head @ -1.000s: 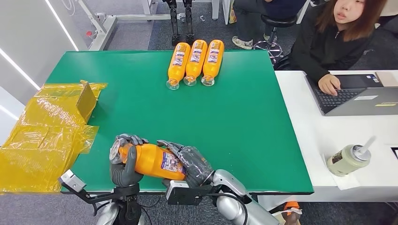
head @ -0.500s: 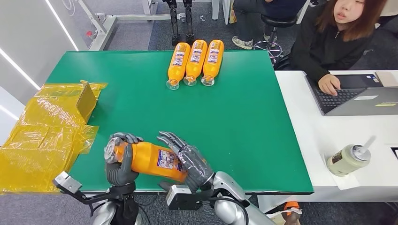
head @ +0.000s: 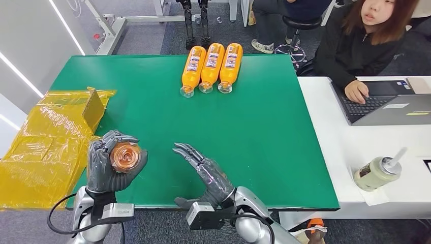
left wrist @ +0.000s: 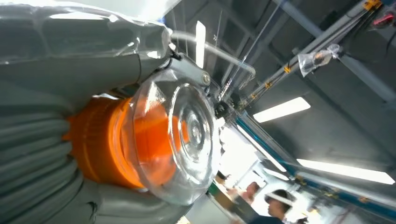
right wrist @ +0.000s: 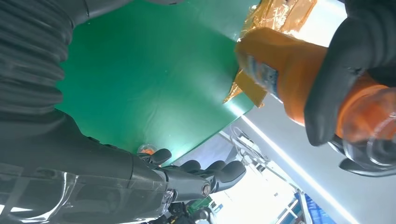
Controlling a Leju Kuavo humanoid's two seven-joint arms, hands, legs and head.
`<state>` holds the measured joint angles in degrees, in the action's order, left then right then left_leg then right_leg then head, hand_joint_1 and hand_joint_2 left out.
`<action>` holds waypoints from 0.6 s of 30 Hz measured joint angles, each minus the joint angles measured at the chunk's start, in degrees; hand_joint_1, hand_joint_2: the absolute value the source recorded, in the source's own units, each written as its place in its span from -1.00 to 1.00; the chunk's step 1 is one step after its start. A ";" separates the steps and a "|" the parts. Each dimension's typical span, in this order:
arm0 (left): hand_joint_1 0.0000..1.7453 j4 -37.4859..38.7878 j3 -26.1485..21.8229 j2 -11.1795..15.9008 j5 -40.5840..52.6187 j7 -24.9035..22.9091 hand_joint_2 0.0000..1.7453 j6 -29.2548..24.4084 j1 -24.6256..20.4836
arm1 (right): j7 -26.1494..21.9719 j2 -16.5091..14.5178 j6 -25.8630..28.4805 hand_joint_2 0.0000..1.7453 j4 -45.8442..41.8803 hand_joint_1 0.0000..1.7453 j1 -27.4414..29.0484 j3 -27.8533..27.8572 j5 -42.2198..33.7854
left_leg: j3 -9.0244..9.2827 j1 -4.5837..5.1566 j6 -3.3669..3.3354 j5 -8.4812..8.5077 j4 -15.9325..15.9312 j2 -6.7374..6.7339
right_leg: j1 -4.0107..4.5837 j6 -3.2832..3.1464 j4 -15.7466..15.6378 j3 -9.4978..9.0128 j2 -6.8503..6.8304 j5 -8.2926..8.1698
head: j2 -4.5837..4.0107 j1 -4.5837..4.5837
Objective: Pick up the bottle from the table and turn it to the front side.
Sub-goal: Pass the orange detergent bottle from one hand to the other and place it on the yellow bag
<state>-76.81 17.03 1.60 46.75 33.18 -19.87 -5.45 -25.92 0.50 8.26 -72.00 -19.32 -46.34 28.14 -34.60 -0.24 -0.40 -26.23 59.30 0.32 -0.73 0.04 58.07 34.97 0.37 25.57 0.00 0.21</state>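
Starting over on the left, there's a crinkly yellow plastic sheet (head: 48, 147) draped off the table edge, just outside the left hand (head: 109, 168). That hand is wrapped tight around the orange bottle (head: 125, 156), holding it up off the green table (head: 264, 127) with the clear cap end pointing straight at the head camera (so you're basically looking at a round orange disc). In the left wrist view the same clear cap (left wrist: 180, 140) sits right past the fingers (left wrist: 32, 154), with orange showing through it. Next over, the right hand (head: 206, 173) is held up beside the bottle, clear of it, fingers spread and holding nothing. Well beyond both hands, at the far side of the table, three more orange bottles (head: 211, 67) lie side by side. Off past the right hand there's a white desk (head: 356, 152) with a laptop (head: 391, 104), a person typing on it, and a cup with a straw (head: 378, 172).
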 joint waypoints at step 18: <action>1.00 46.83 4.99 9.07 31.59 -25.59 1.00 -13.79 -21.32 | 1.09 2.32 -0.98 1.00 -2.99 -1.00 0.01 -0.05 -2.44 | -0.03 -0.01 0.07 0.08 -0.01 -0.31 | 0.01 -0.17 0.05 0.17 0.34 -0.15 | 0.00 0.01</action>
<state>-29.98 22.02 10.67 78.34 7.59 -33.65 -26.77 -24.83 2.82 7.28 -74.99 -19.30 -46.39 25.70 -34.63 -0.25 -0.33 -26.15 59.29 0.01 -0.72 -0.13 58.12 35.14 0.71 25.42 0.00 0.22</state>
